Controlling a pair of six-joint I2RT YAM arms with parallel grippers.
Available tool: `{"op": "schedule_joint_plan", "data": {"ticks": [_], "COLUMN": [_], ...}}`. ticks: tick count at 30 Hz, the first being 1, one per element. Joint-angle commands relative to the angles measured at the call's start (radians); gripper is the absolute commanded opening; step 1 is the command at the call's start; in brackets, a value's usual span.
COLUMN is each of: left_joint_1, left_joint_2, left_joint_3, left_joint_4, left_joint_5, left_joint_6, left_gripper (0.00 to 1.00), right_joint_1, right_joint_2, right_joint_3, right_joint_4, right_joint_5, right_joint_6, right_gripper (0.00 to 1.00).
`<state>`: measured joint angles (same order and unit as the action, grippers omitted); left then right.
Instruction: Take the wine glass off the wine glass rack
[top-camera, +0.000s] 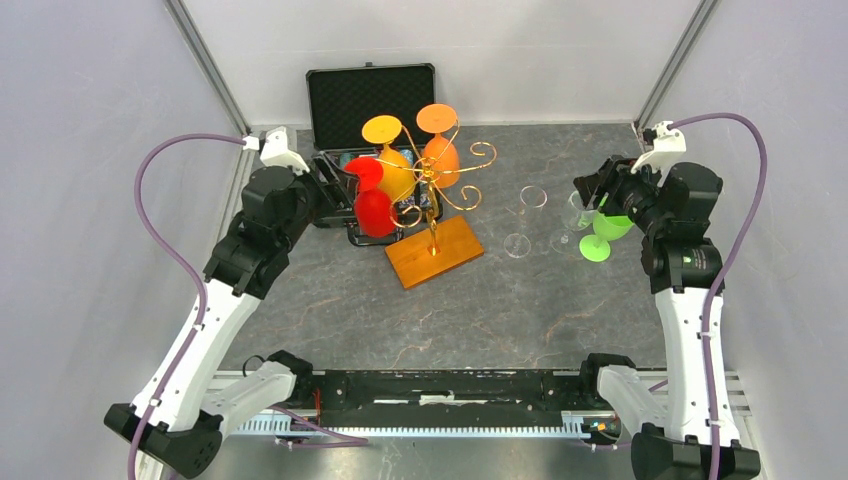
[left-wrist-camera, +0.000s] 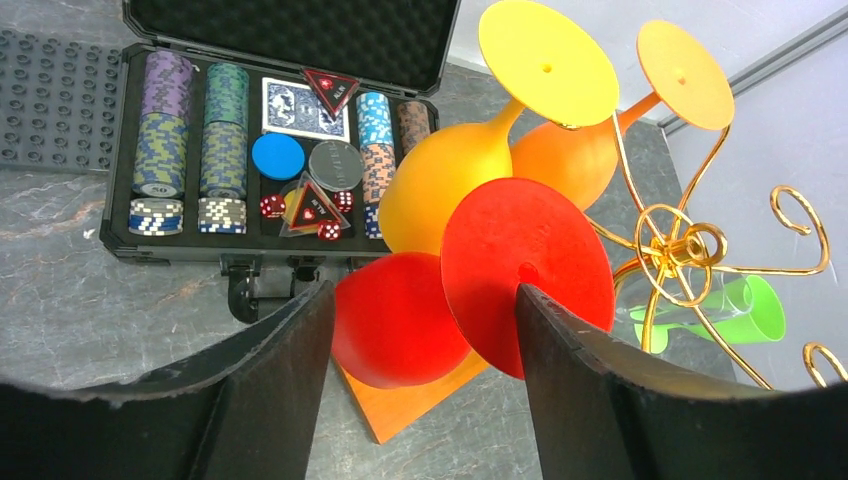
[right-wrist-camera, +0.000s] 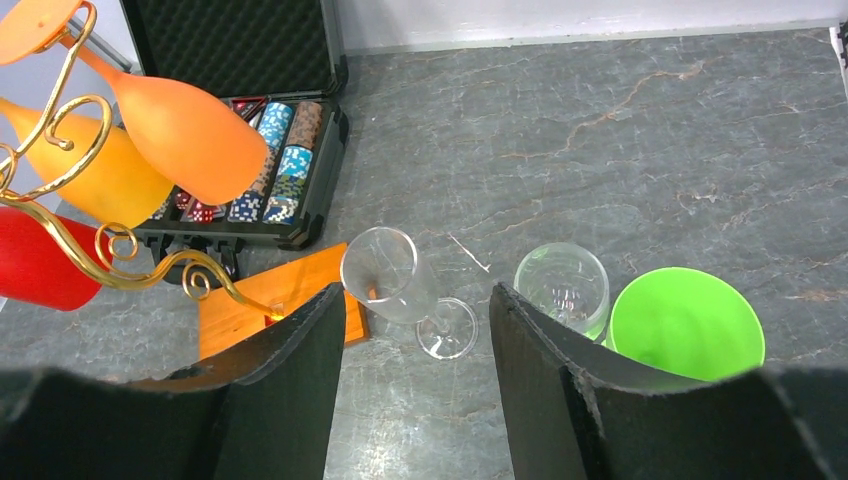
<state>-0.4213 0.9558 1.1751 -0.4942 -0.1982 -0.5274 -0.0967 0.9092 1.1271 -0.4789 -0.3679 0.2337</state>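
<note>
The wine glass rack (top-camera: 440, 185), golden wire on a wooden base (top-camera: 434, 252), holds three glasses upside down: red (top-camera: 374, 210), yellow (top-camera: 396, 172) and orange (top-camera: 441, 155). My left gripper (top-camera: 338, 196) is open at the red wine glass (left-wrist-camera: 400, 320). Its fingers (left-wrist-camera: 290, 370) flank the bowl and the foot disc (left-wrist-camera: 525, 265); I cannot tell whether they touch. My right gripper (top-camera: 592, 196) hovers open and holds nothing, at the right above a clear glass (right-wrist-camera: 562, 285) and a green glass (right-wrist-camera: 686, 325).
An open black case of poker chips (left-wrist-camera: 270, 150) stands behind the rack, close to my left gripper. A clear glass (top-camera: 524, 218) stands upright between the rack and the right arm. The cell's walls close in the table on three sides.
</note>
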Motion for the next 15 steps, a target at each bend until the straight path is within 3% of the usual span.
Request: {"op": "schedule_joint_plan", "data": {"ticks": [1, 15], "left_joint_1": [0.012, 0.024], "left_joint_2": [-0.015, -0.023], "left_joint_3": [-0.021, -0.002], "left_joint_4": [0.02, 0.021], "left_joint_5": [0.04, 0.146], "left_joint_6": [-0.042, -0.121], "left_gripper": [0.69, 0.49], "right_joint_1": [-0.002, -0.003], "right_joint_2": [-0.023, -0.038], "right_joint_3": [-0.015, -0.038], "right_joint_4": [0.046, 0.06], "right_joint_5": [-0.025, -0.024], "right_joint_6": [0.013, 0.024], "right_gripper": [0.6, 0.59]}}
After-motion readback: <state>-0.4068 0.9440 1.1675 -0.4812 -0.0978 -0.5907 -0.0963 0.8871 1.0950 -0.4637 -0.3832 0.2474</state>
